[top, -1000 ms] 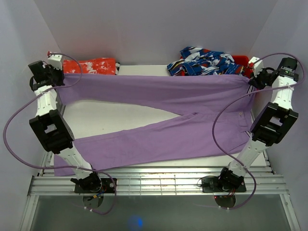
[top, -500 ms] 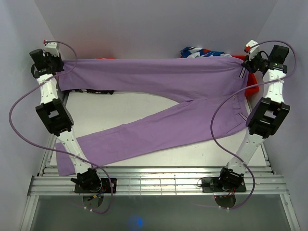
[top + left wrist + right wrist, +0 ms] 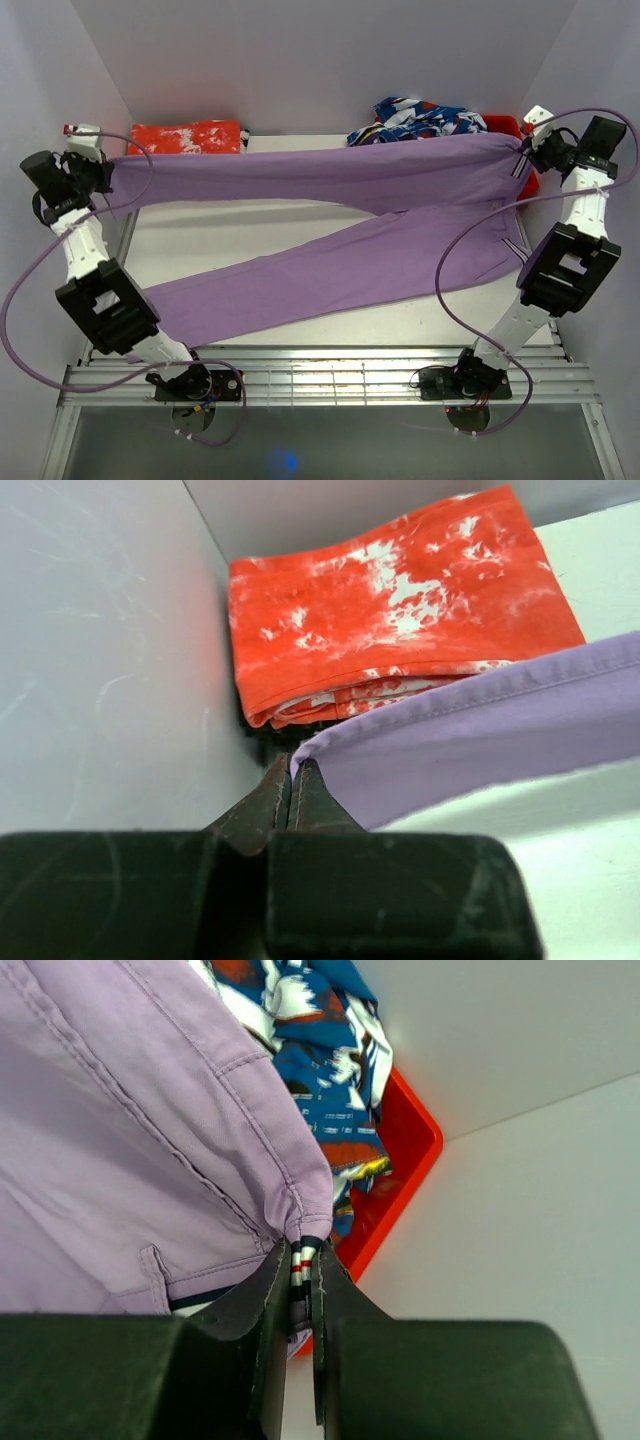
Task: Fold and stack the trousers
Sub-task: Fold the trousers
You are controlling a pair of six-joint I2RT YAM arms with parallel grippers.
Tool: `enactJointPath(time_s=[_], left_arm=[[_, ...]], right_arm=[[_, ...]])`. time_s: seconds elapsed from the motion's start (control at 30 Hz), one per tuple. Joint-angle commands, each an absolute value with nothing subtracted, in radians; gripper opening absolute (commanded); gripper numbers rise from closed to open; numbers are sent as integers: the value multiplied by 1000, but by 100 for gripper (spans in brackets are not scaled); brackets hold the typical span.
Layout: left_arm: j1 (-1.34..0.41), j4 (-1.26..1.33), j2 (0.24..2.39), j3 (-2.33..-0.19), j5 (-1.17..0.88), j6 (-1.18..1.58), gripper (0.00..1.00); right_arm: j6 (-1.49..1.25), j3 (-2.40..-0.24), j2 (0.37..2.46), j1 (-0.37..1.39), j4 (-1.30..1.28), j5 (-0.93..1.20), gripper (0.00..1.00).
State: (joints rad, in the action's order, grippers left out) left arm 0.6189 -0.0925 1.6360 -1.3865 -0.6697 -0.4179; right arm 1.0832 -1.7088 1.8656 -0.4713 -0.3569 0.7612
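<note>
White walls close in a pale desk (image 3: 250,225). From above, the end of the lower leg of the trousers (image 3: 330,230) slips behind the left arm, and the upper leg hides the bottom of a blue patterned garment (image 3: 425,118). The upper leg is pulled straight between both arms; the lower leg lies slanted on the desk. The left end effector (image 3: 295,785) is closed tight on a leg hem, near an orange cloth (image 3: 400,610). The right end effector (image 3: 298,1260) pinches the striped waistband. Its wrist camera shows the red bin (image 3: 395,1160) best.
</note>
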Motion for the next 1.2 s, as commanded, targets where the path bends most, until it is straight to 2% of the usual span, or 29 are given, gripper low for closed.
enactJointPath(time_s=[0.0,0.2,0.37,0.5,0.67,0.83,0.97,1.0,1.03,1.07,1.1,1.13,1.17], left_arm=[[664,-60,1485,-1234,-756,-517,0],[693,-147,1313,-1014,-765,-638,0],[713,-152,1203,-825,-755,-709,0],[722,-215,1152,-776,-747,-765,0],[729,-265,1102,-732,-710,-831,0],[741,-348,1039,-684,-669,-905,0],[742,-473,999,-664,-649,-1064,0],[742,-609,1009,-692,-649,-1128,0],[742,-688,1020,-707,-646,-1196,0],[742,-766,1035,-724,-644,-1342,2],[741,-929,1049,-741,-638,-1415,12],[742,-992,1075,-764,-628,-1463,46],[742,-1035,1087,-778,-626,-1488,58]], right_arm=[[1198,-1637,1778,-517,-313,794,8],[1422,-1488,1703,-554,-481,798,8],[1538,-1327,1620,-598,-495,807,8],[1609,-1284,1591,-644,-551,830,8],[1822,-1195,1559,-722,-669,828,8],[2037,-1082,1537,-816,-676,810,8],[2195,-1013,1537,-847,-675,758,13],[2215,-988,1532,-856,-676,733,19],[2232,-980,1528,-861,-678,721,40],[2244,-974,1525,-864,-683,707,53],[2269,-974,1523,-870,-702,700,64],[2278,-986,1520,-885,-716,709,79],[2283,-1000,1519,-891,-732,722,84]])
